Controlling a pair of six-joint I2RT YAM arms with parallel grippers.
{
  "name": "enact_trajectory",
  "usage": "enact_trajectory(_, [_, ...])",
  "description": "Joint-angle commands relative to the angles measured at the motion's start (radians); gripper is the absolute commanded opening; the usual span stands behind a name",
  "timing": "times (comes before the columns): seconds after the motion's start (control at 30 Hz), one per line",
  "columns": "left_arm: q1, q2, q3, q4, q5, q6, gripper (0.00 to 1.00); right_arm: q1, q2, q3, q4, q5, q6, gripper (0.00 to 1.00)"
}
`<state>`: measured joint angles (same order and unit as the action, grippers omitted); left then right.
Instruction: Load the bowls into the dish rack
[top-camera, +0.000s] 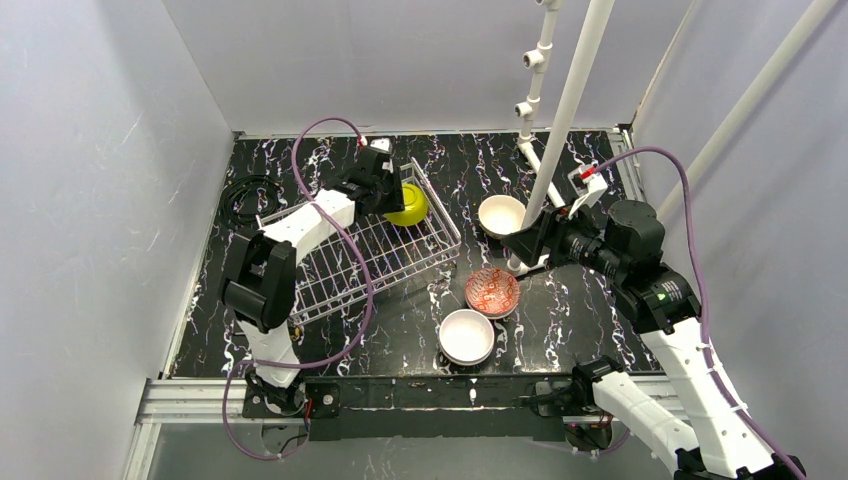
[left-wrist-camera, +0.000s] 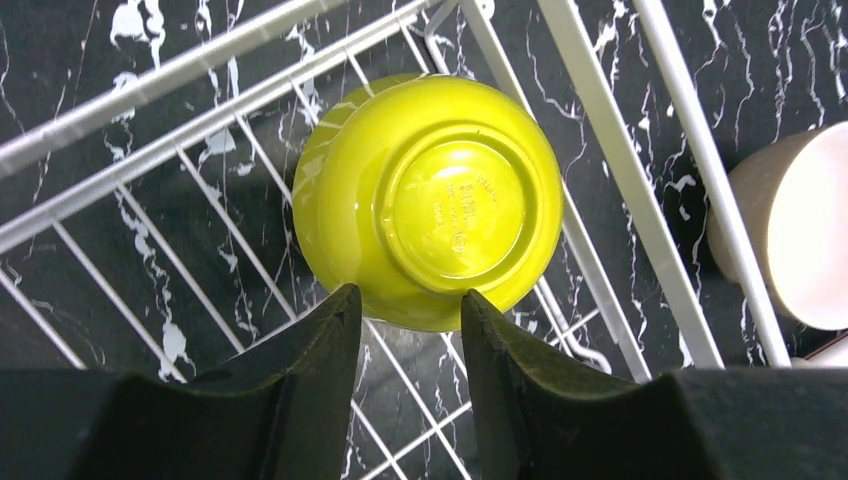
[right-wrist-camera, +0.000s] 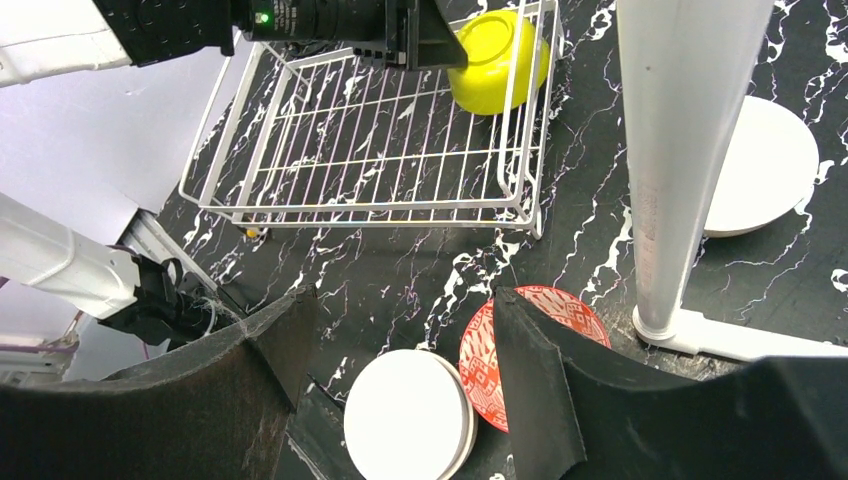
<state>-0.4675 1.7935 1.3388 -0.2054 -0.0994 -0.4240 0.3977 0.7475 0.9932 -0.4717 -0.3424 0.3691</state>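
Top view: light is even and diffuse. The walls (top-camera: 100, 150) read pale lilac-grey, and only soft shadows fall on the black marbled table (top-camera: 570, 320). Focus is sharp throughout.

Left wrist view: the yellow-green bowl (left-wrist-camera: 430, 200) is vivid, with soft glare streaks on its left flank. The dish rack (left-wrist-camera: 610, 150) wires are near white. The left gripper (left-wrist-camera: 408, 300) fingers (left-wrist-camera: 300, 400) fill the foreground, dark and soft-edged.

Right wrist view: the white pipe (right-wrist-camera: 680, 150) is bright, with surface detail nearly washed out. The right gripper (right-wrist-camera: 400, 295) fingers (right-wrist-camera: 540, 400) are black, grainy and out of focus. The background is crisp.
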Motion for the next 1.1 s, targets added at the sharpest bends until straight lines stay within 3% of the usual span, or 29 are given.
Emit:
enact_trajectory(0.0, [0.039, 0.027, 0.042, 0.064, 0.049, 0.032, 0.4, -0.003, 0.003, 0.036, -0.001, 0.007, -0.008, 0.73])
enact_trajectory(0.3, [0.059, -0.009, 0.04, 0.068, 0.157, 0.081, 0.43, -0.003, 0.011, 0.054, -0.088, 0.068, 0.0, 0.75])
enact_trajectory(0.43, [0.057, -0.093, 0.03, -0.004, 0.198, 0.118, 0.51, -0.003, 0.017, 0.051, -0.126, 0.087, 0.027, 0.77])
enact_trajectory(0.6, [0.053, -0.202, 0.074, -0.284, 0.068, 0.157, 0.8, -0.003, 0.094, 0.095, -0.287, 0.124, 0.026, 0.74])
enact_trajectory(0.7, [0.053, -0.309, 0.016, -0.325, 0.023, 0.17, 0.98, -0.003, 0.097, 0.066, -0.321, 0.135, 0.07, 0.73])
enact_trajectory(0.87, [0.053, -0.442, -0.012, -0.422, 0.015, 0.173, 0.98, -0.002, 0.076, -0.069, -0.307, 0.078, 0.203, 0.68])
enact_trajectory(1.07, [0.053, -0.586, -0.117, -0.402, 0.139, 0.134, 0.98, 0.006, 0.015, -0.137, -0.362, 0.19, 0.321, 0.64])
